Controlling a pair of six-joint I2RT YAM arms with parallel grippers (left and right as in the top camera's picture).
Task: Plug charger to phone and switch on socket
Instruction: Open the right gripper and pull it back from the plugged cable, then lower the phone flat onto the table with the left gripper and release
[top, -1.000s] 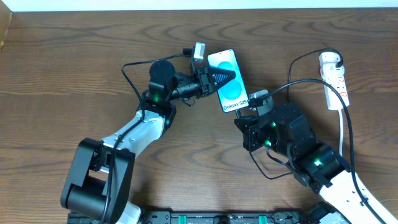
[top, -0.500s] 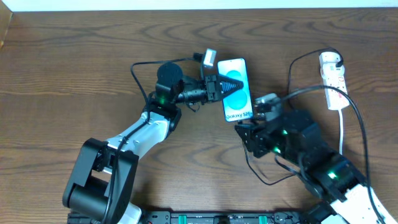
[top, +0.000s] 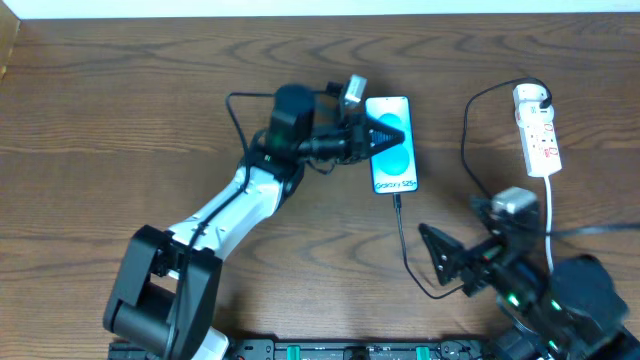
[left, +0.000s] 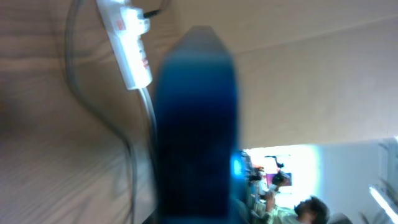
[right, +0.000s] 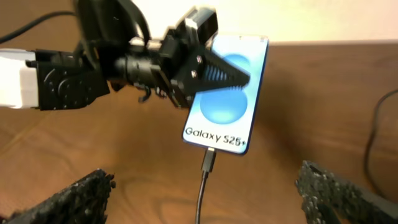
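Two robot arms work at a brown wood-grain table (top: 120, 120) seen from overhead. The white and black left arm (top: 225, 205) reaches from the near left corner diagonally to the back centre. There the left gripper (top: 392, 133) is closed on the phone (top: 393, 165), with one ridged black finger across the upper half of the bright cyan screen and the other hidden beneath. The right arm (top: 575, 305) sits low at the near right edge. The right gripper (right: 204, 177) is spread wide and holds nothing, its dark textured fingers (right: 74, 199) framing the wrist view and aimed at the phone from a little way off. The charger (top: 402, 235), a thin black cable, runs from the phone's lower edge toward the near side and curls close by the right gripper. Partly hidden by the right arm, it climbs the right of the table to a black adapter (top: 541, 97) seated in the far end of the socket (top: 537, 135). That white power strip lies near the back right corner, well apart from the phone, with red marks on its face and a thick white cord (top: 548, 215) trailing toward the near edge; whether its switch is on cannot be told. The phone faces screen up and reads "Galaxy S25+". The charger's small connector (right: 209, 160) meets the middle of the phone's lower edge and appears plugged in
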